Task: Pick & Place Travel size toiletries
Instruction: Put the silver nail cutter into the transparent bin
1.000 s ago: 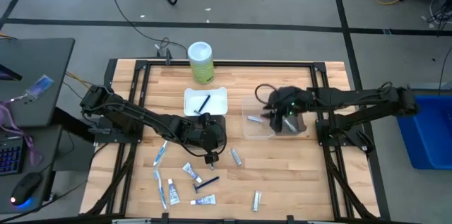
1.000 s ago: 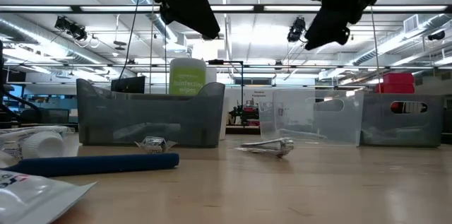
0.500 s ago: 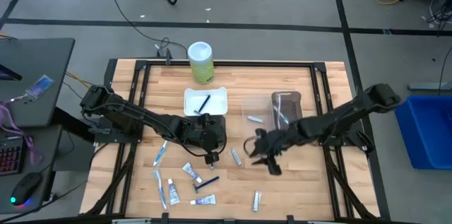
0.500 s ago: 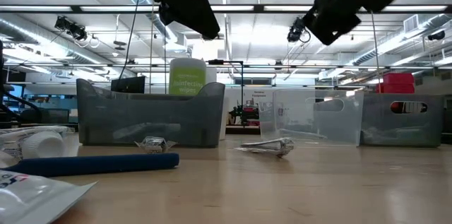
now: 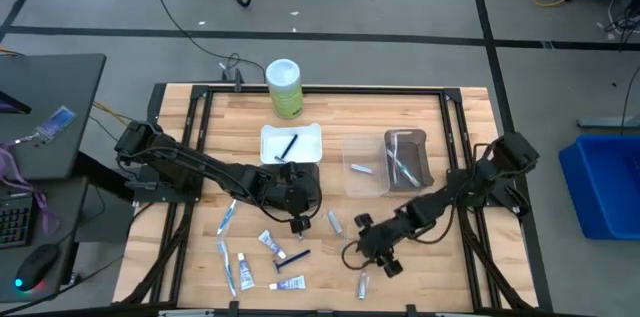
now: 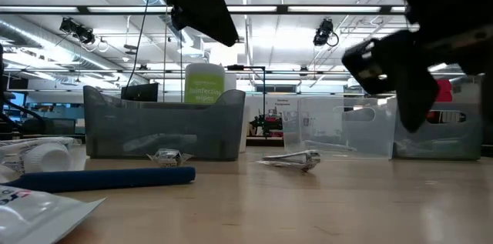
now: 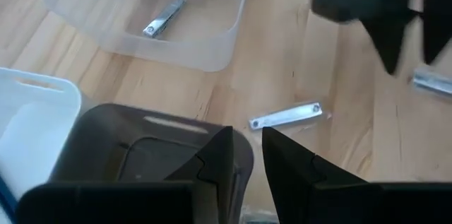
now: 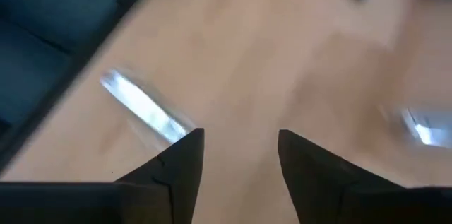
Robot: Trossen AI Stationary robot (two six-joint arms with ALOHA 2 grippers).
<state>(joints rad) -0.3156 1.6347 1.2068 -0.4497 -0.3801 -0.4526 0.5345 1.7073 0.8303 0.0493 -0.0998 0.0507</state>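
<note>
From above, the right gripper (image 5: 366, 254) hung open just beyond a small silvery tube (image 5: 363, 282) lying lengthwise on the near table, while in its wrist view that tube (image 8: 143, 110) lay slanted just ahead of its spread fingers (image 8: 185, 155); the left gripper (image 5: 297, 221), jaws narrowly apart, was farther.

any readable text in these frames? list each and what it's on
"disinfecting wipes": on the green-and-white canister behind the grey tray, low view; the first word is partly cut off by the tray edge.
Print on the white tube at the near left corner: too blurred to read.
Small tubes on the table, high view: too small to read.
</note>
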